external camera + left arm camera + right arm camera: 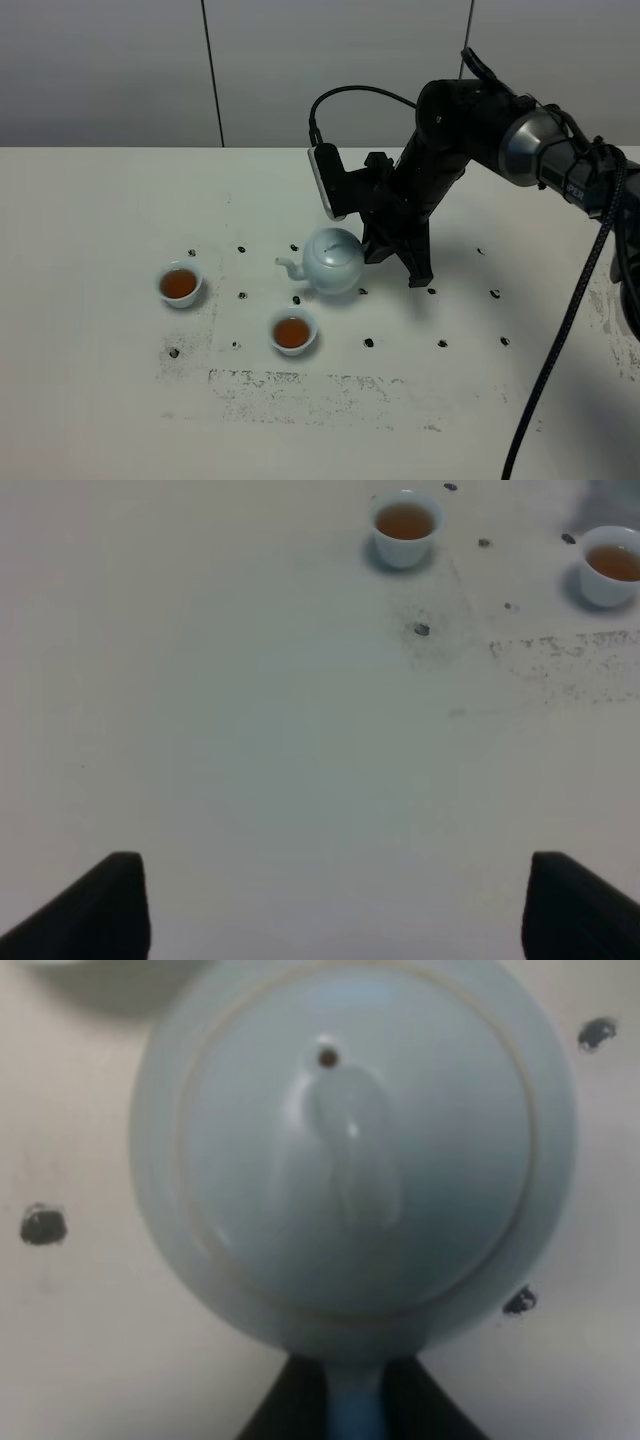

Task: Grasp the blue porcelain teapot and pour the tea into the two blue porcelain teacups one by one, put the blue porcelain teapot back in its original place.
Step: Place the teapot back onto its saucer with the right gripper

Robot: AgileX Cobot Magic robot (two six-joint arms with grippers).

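Note:
The blue porcelain teapot (pixel 333 260) stands on the white table (pixel 100 400), spout pointing left; it fills the right wrist view (pixel 350 1150), seen from above. My right gripper (pixel 388 262) reaches down at its right side, and its dark fingers (pixel 285 1405) close on both sides of the loop handle (pixel 355 1405). The two blue porcelain teacups hold brown tea: one at the left (pixel 180 285), one nearer the front (pixel 293 332). Both show in the left wrist view (pixel 405 525) (pixel 612 565). My left gripper (pixel 335 910) is open and empty, far from the cups.
Small black dot marks (pixel 369 342) and a scuffed grey patch (pixel 300 385) cover the tabletop. The right arm's black cable (pixel 560 340) hangs down at the right side. A grey panelled wall (pixel 110 70) stands behind the table.

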